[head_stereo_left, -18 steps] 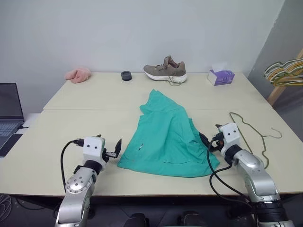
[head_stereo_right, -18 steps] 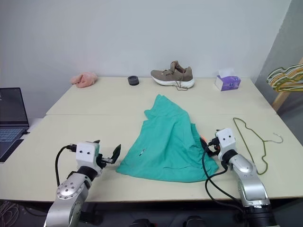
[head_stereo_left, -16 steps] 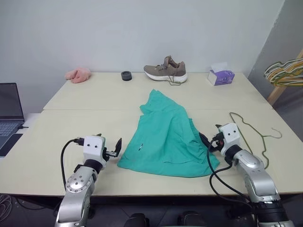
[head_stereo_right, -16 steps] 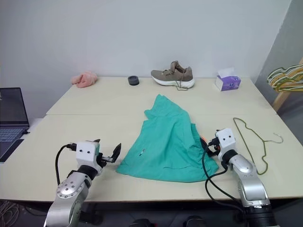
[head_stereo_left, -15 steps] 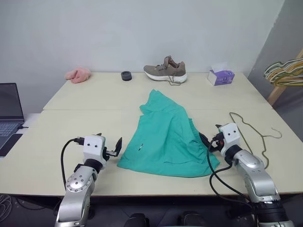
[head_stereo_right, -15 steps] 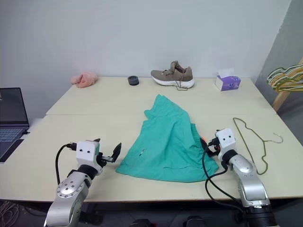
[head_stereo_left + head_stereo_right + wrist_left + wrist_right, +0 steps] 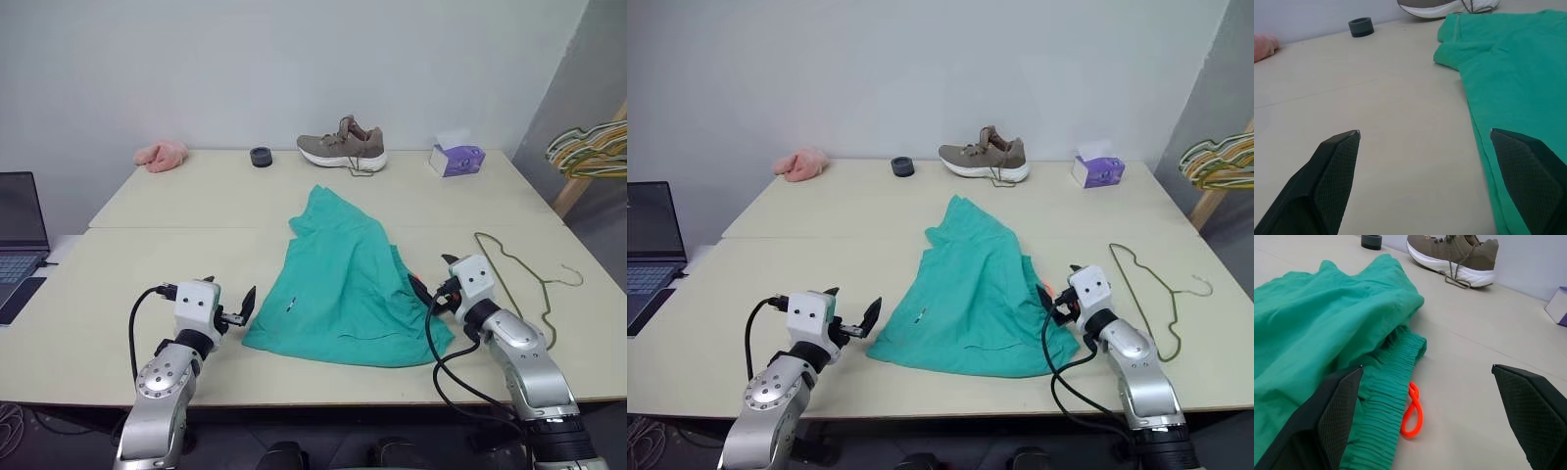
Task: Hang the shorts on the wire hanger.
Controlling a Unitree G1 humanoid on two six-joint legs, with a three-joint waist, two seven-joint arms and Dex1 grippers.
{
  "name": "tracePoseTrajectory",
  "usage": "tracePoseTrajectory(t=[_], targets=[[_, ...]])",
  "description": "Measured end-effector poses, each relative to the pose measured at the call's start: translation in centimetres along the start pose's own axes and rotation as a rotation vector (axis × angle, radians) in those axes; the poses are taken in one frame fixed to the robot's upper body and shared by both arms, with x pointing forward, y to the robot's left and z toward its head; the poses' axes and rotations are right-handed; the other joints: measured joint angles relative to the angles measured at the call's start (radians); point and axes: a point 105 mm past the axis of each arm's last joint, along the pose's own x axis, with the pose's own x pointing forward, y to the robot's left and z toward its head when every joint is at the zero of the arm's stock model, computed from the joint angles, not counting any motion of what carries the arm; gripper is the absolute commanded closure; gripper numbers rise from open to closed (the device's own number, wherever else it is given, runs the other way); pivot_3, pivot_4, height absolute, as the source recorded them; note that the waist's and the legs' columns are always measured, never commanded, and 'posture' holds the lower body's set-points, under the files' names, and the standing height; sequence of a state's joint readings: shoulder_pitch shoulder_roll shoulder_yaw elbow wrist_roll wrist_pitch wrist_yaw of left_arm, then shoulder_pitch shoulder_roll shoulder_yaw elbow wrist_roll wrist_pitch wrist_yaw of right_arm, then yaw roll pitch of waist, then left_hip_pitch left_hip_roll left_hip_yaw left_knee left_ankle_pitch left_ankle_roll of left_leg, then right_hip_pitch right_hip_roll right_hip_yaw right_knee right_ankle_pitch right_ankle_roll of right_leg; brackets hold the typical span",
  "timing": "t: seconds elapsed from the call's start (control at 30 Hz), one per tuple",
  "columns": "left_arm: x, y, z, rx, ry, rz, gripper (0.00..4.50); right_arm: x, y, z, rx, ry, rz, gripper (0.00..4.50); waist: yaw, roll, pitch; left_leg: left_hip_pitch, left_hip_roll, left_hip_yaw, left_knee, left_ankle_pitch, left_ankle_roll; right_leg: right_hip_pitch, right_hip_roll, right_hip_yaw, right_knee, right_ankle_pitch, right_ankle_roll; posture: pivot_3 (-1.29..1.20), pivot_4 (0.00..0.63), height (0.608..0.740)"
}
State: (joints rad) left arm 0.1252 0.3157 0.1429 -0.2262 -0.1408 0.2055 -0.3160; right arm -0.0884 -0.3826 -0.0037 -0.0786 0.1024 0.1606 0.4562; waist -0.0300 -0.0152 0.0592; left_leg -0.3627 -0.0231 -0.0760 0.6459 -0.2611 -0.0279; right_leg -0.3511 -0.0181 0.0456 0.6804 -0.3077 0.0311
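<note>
Left gripper (image 7: 1422, 142) sat spread wide just beside the shorts (image 7: 343, 289), crumpled teal mid-table. Right gripper (image 7: 1425, 377) was wide too; its wrist cam caught an orange loop (image 7: 1413, 410) by the gathered waistband. Wire hanger (image 7: 524, 279) lay flat, far right.

I see the shorts (image 7: 343, 284) in solid teal-green, with a tiny white mark on one leg and an orange loop (image 7: 1413, 410) beside the gathered waistband. The desk (image 7: 196, 211) is pale cream. The hanger (image 7: 529, 279) is a dull olive-grey wire. At the far edge I see a taupe shoe (image 7: 343, 145) with a white sole, a black ring (image 7: 261, 157), a pink cloth (image 7: 162, 154) and a purple tissue box (image 7: 457, 160) with white tissue. My left claw (image 7: 243, 307) and right claw (image 7: 1050, 299) have black, mesh-textured fingers on white housings. The bunch of hangers (image 7: 588, 152) at the right edge is yellow, green and white.
</note>
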Motion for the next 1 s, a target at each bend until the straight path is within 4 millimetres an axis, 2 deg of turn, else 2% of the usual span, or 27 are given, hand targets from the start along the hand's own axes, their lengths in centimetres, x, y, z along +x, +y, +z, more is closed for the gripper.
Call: tracePoseTrajectory(t=[0.4, 0.53, 0.67, 0.77, 0.83, 0.93, 1.0], targets=[[-0.6, -1.1, 0.5, -0.005, -0.031, -0.178, 0.01, 0.0, 0.4, 1.0, -0.058, -0.032, 0.091, 0.0, -0.002, 0.0, 0.0, 0.0, 0.0, 0.0, 0.0, 0.0, 0.0, 0.0, 0.0, 0.0, 0.0, 0.0, 0.0, -0.06, 0.0, 0.74], [-0.7, -2.3, 0.4, 0.031, -0.011, -0.303, 0.01, -0.1, 1.0, 1.4, -0.087, -0.032, 0.184, 0.0, -0.005, 0.0, 0.0, 0.0, 0.0, 0.0, 0.0, 0.0, 0.0, 0.0, 0.0, 0.0, 0.0, 0.0, -0.001, -0.08, 0.0, 0.74], [-2.7, -4.9, -1.0, 0.133, 0.104, -0.621, 0.01, -2.9, 4.6, 1.4, -0.149, 0.06, 0.531, 0.0, -0.008, 0.001, 0.0, -0.001, 0.0, 0.0, -0.001, 0.0, 0.0, -0.001, 0.0, -0.001, -0.001, -0.001, -0.002, -0.1, 0.0, 0.74], [-3.4, -5.9, -1.6, 0.186, 0.15, -0.746, 0.01, -4.5, 6.0, 1.3, -0.155, 0.119, 0.672, 0.0, -0.011, 0.001, 0.0, -0.001, 0.0, 0.0, -0.001, 0.0, 0.0, -0.001, -0.001, -0.001, -0.001, -0.002, -0.002, -0.11, 0.0, 0.74], [-3.4, -5.9, -2.1, 0.252, 0.198, -0.81, 0.01, -5.7, 6.7, 1.3, -0.155, 0.156, 0.745, 0.0, -0.012, 0.001, 0.0, 0.0, 0.0, -0.001, -0.001, 0.0, 0.0, -0.001, -0.001, -0.001, -0.001, -0.002, -0.002, -0.12, 0.0, 0.74], [-2.8, -6.0, -3.0, 0.311, 0.232, -0.845, 0.01, -6.2, 7.2, 1.5, -0.155, 0.174, 0.777, 0.0, -0.021, 0.001, 0.0, 0.001, 0.0, -0.001, 0.0, 0.0, 0.0, -0.001, -0.001, -0.002, -0.001, -0.001, -0.001, -0.15, 0.002, 0.74], [-2.2, -6.1, -2.8, 0.374, 0.213, -0.865, 0.01, -6.6, 7.6, 1.5, -0.15, 0.183, 0.79, 0.0, -0.023, 0.0, 0.0, 0.002, 0.0, -0.001, 0.0, 0.0, 0.0, -0.001, -0.001, -0.002, -0.001, -0.001, -0.001, -0.17, 0.004, 0.74]])
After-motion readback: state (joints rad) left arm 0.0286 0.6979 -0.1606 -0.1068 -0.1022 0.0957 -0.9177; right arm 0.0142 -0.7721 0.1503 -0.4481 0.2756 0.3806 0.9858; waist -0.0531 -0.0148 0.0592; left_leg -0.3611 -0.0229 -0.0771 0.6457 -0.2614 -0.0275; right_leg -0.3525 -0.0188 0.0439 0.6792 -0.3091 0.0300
